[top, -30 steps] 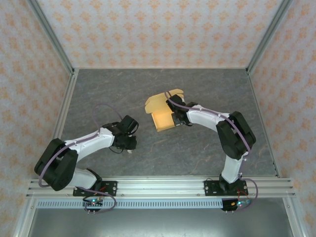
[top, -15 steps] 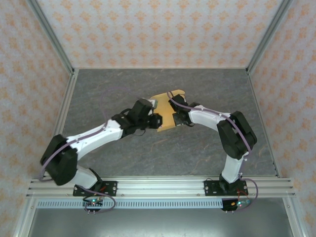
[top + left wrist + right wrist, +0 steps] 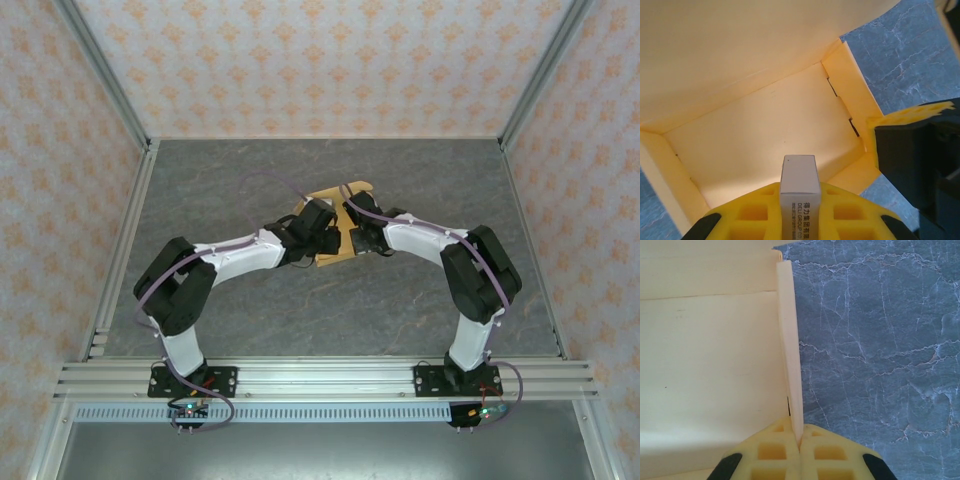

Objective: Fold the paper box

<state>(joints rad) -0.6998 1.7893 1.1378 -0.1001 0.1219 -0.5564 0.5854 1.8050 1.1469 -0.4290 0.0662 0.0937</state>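
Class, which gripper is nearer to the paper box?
Right. The right gripper has its fingers shut on a side wall of the paper box. The left gripper, holding a small white block, points into the box's open interior; contact unclear.

The left arm (image 3: 235, 258) and right arm (image 3: 420, 238) have white links, black joints, purple cables. The fingers (image 3: 775, 452) are yellow, with square pockets.

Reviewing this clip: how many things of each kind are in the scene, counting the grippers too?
paper box: 1
small white block: 1
grippers: 2, the left gripper and the right gripper
Total: 4
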